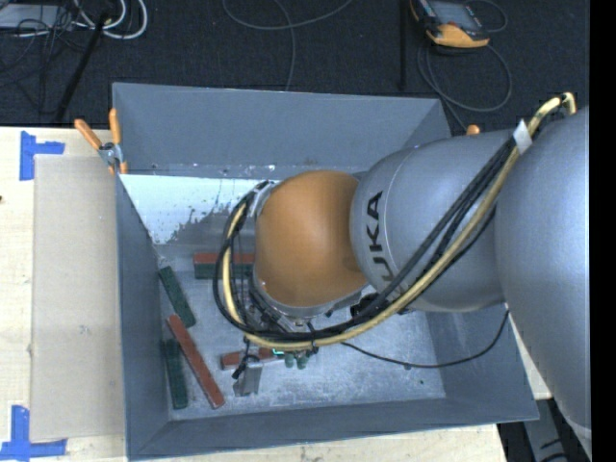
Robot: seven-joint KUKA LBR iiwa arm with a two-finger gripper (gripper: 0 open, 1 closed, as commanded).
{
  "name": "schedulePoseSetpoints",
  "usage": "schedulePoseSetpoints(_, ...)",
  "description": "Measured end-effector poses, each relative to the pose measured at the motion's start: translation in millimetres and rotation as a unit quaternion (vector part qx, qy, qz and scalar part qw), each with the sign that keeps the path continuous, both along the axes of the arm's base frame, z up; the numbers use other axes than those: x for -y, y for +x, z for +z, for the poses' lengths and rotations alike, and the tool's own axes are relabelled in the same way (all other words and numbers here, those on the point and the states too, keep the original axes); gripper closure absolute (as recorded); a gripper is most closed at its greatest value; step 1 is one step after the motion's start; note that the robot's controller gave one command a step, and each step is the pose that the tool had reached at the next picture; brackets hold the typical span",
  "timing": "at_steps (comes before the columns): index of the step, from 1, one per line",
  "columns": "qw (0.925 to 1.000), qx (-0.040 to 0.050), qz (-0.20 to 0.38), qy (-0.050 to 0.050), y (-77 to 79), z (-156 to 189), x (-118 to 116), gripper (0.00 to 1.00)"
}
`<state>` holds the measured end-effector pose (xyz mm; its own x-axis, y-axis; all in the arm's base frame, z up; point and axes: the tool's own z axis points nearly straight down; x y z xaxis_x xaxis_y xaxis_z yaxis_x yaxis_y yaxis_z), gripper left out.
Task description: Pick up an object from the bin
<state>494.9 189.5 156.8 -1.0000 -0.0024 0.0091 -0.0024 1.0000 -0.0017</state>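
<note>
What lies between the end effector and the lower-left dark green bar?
A long reddish-brown stick and a small red piece by the end effector, in camera view.

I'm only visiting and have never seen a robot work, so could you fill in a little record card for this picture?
bin: grey metal, sloped walls
arm: grey, enters from the right, orange cover at its wrist
gripper: low over the bin floor, near the front wall
nearest things: small red-brown piece, small grey piece
left side: long red-brown bar, dark green bar behind it, another dark green bar beside it
held: cannot tell
</note>
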Motion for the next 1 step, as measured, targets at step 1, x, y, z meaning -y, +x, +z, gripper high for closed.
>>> schedulePoseSetpoints(1,0.9965,0.0009,0.084,0.0,27.5,-90.7,80.9,0.0)
